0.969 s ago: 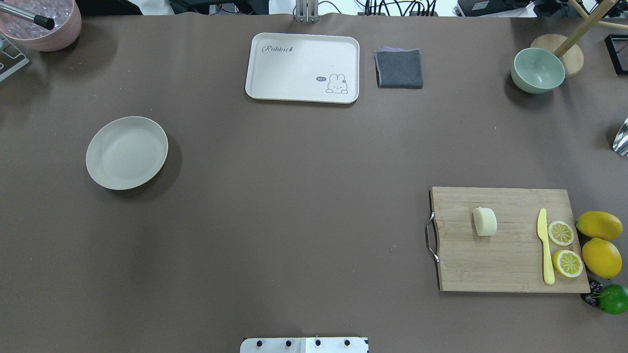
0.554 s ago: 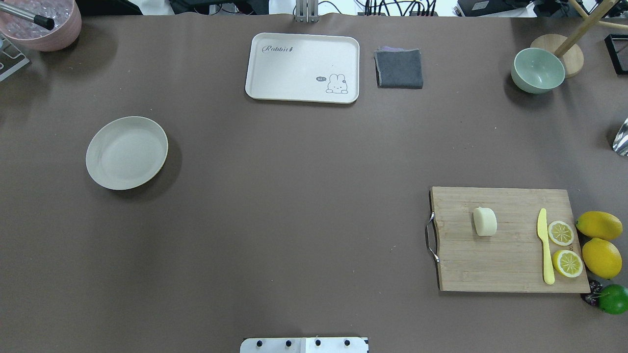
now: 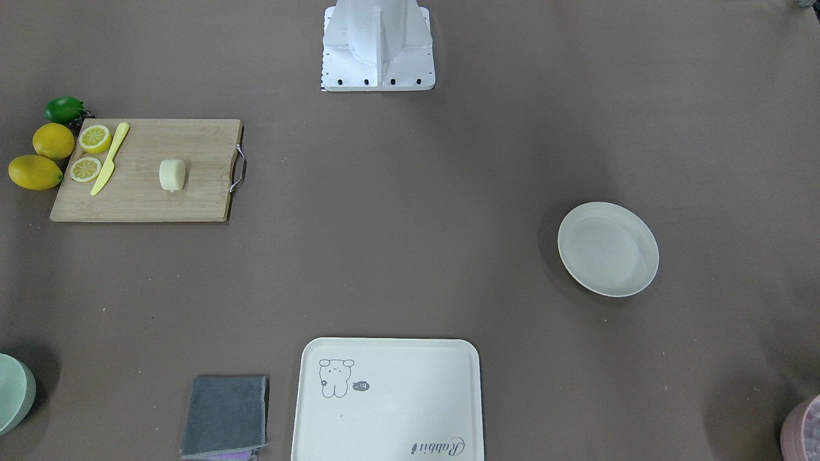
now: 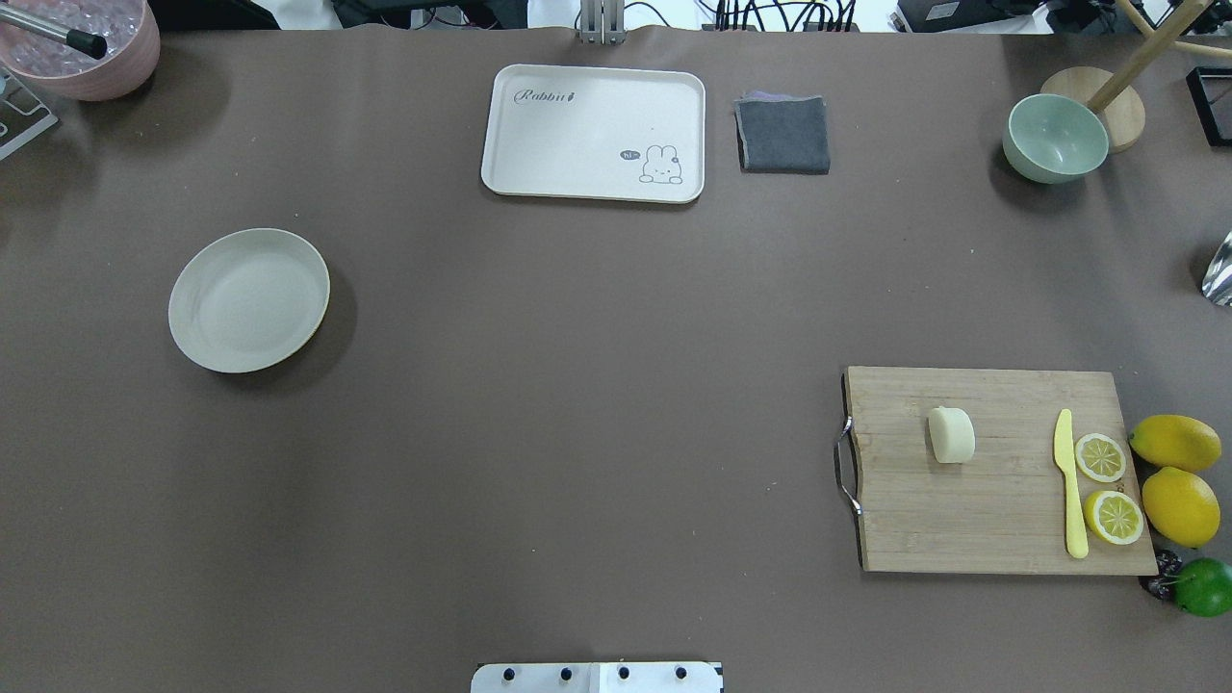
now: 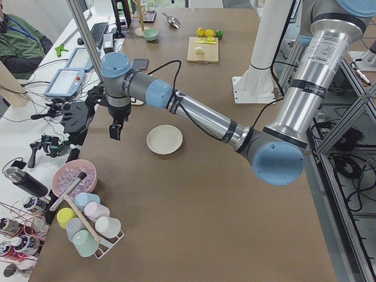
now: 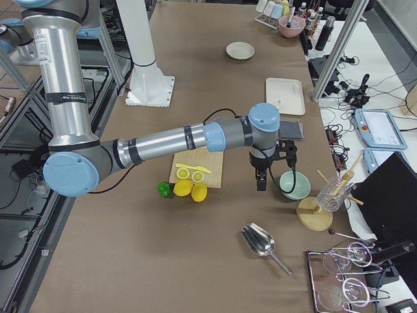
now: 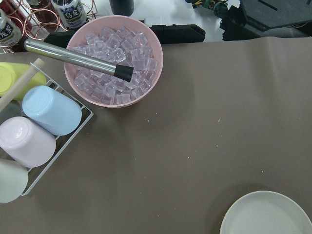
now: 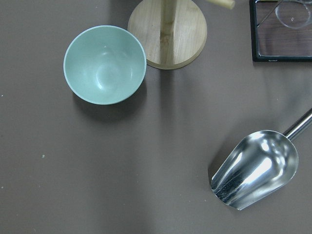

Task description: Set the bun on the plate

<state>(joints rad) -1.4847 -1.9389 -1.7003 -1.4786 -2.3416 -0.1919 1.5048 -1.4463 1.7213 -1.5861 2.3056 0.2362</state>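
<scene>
We find the bun (image 4: 951, 435) lying on the cutting board (image 4: 962, 520) at the robot's right, well apart from the plate (image 4: 248, 300) at its left. No grasp is begun. The right gripper (image 6: 261, 181) hangs beside the green bowl (image 6: 294, 185), and the left gripper (image 5: 115, 130) hangs near the plate. For these 2 grippers we cannot tell the finger opening. Next, we judge, the left arm must reach the plate.

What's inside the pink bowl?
The pink bowl holds clear ice cubes, and a metal stick with a black tip rests on top of them. The cubes hide the bowl's bottom.
</scene>
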